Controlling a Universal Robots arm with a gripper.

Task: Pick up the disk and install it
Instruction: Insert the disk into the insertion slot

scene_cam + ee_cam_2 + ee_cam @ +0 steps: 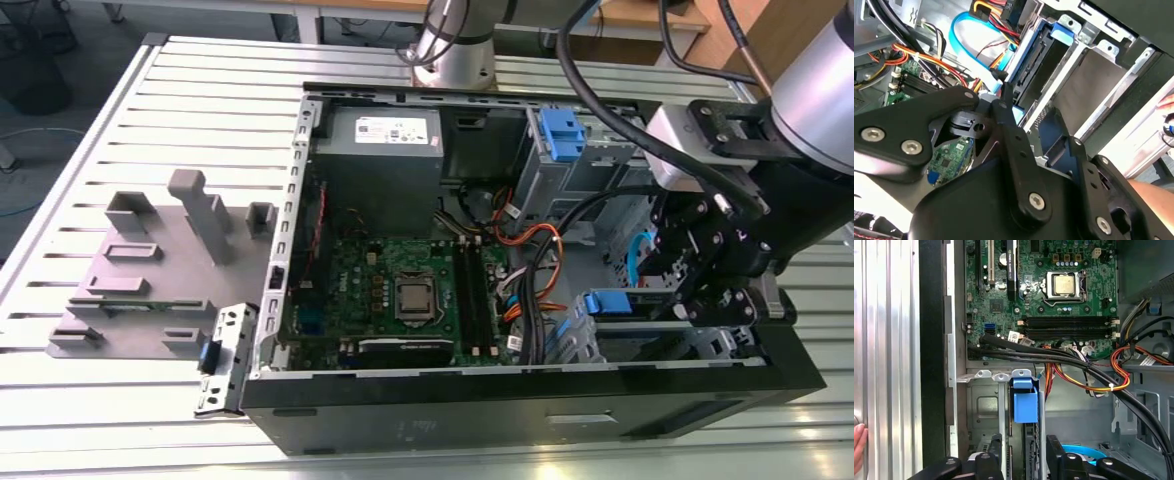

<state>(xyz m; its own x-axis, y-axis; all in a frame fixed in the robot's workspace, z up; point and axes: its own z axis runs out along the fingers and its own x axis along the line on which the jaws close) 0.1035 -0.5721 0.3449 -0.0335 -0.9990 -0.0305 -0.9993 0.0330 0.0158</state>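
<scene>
— What carries everything?
— A slatted aluminium bench (pixel 200 110). A black open-sided desktop computer case (pixel 534 415) lies on it, with a grey moulded fixture plate (pixel 140 275) beside the case toward the exterior view's left.

— And inside the case?
— A green motherboard (pixel 400 290) covers the floor. A grey metal drive cage (pixel 979 407) fills the corner at the exterior view's right.

— Where is the arm?
— Its black gripper (pixel 1025 455) hangs over that cage.

— And the disk?
— The flat silver-metal disk with the blue plastic bracket (pixel 1025 402) stands on edge in a cage slot, blue end outward.

— The fingers?
— The fingers (pixel 1055 452) are spread, one on each side of the disk's end. The first wrist view shows a slim gap on both sides.
</scene>
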